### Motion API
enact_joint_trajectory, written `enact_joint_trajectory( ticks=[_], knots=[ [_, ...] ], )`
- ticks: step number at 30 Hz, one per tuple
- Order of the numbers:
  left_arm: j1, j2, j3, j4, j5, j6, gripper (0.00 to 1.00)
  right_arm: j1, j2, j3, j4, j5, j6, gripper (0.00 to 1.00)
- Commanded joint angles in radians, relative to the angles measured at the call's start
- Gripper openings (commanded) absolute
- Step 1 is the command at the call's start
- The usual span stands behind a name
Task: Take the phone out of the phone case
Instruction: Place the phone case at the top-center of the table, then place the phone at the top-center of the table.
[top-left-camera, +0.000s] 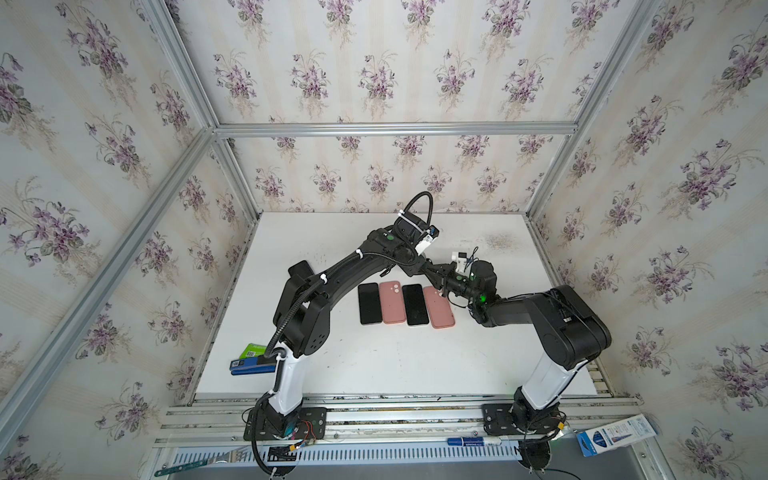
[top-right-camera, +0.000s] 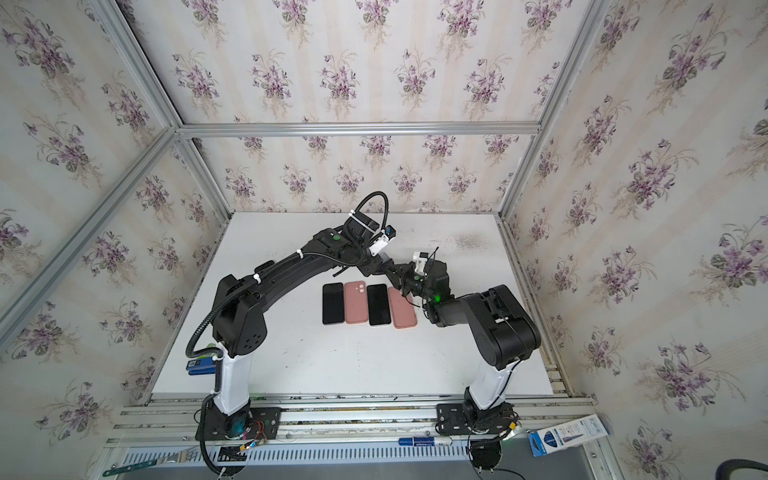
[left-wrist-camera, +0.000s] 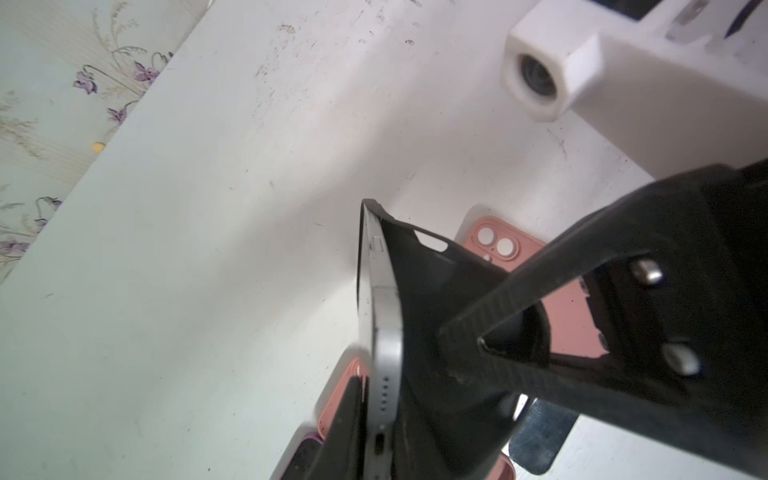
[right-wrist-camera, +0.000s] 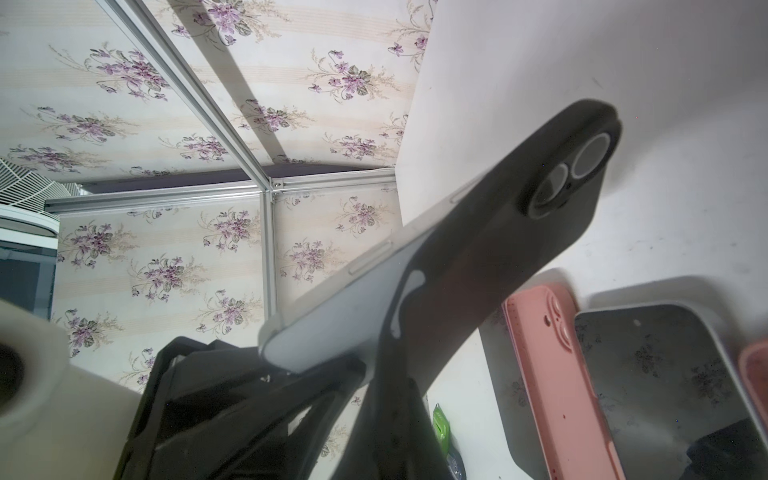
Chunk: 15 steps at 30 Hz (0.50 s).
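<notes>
Black silicone covers only part of the phone. The black phone case gapes away from the silver frame along one long side and at the charging-port end. The camera end sits inside the case, its lenses showing through the cutout in the right wrist view. Phone and case hang in the air between the two arms, over the far end of the pink case nearest the right arm.

The left gripper has its jaws clenched on the phone's bare port-end corner. The right gripper has its jaws clenched on the loose part of the case, with one finger lying across it.

Below, four things lie flat side by side in a row on the white table. Two are dark-screened phones, alternating with two pink cases.

One more dark flat thing lies near the table's left edge, half hidden behind the left arm; whether it is a phone or a case I cannot tell. One green-and-blue box sits at the near left edge. On the front rail lie one marker and one blue-and-white box.
</notes>
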Motion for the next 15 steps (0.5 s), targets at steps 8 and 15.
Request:
enact_joint_trajectory(
  ticks=[8,15],
  knots=[
    [0.028,-0.164,-0.091,0.126,-0.187,0.032,0.06,0.013,-0.033,-0.004,-0.014,-0.018,-0.006,0.00],
    [0.056,-0.308,-0.260,0.188,-0.310,0.113,0.05,0.012,-0.023,0.008,-0.058,-0.017,-0.006,0.00]
  ],
)
